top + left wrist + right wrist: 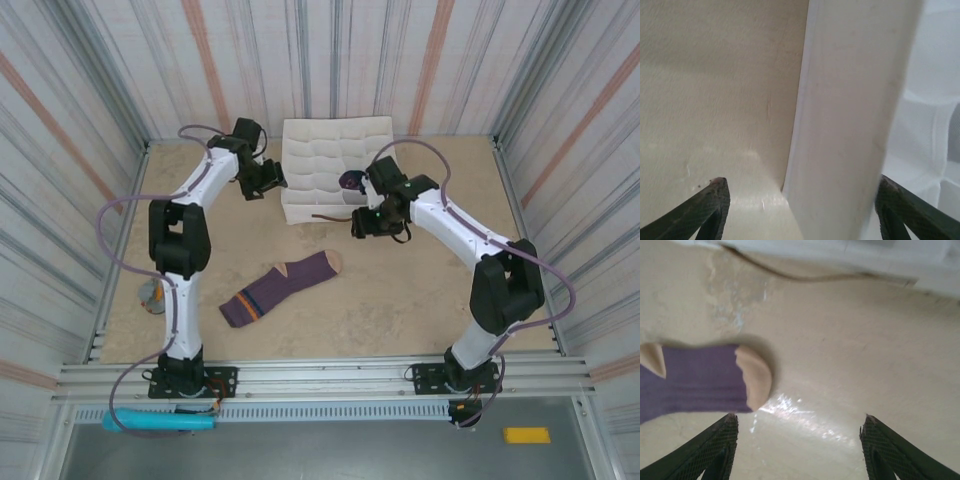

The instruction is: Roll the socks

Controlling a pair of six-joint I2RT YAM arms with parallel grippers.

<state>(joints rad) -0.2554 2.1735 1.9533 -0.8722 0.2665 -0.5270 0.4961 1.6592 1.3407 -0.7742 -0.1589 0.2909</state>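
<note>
The left gripper (pixel 802 186) stands wide open and clamps nothing, its fingers astride the side wall of the white tray (pixel 850 100) at the far side of the table (pixel 850 355). The right gripper (pixel 800 419) is likewise spread wide and empty, hovering well above the table just in front of the tray. The striped purple sock (pixel 700 377) lies flat mid-table, its peach toe near that gripper, and a small purple piece (pixel 350 181) sits in the tray.

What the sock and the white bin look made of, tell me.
The sock: knitted fabric, matte purple with a peach toe; faint ribbing shows. The white bin: probably fabric, smooth and dull; its wall looks stiff and straight.
</note>
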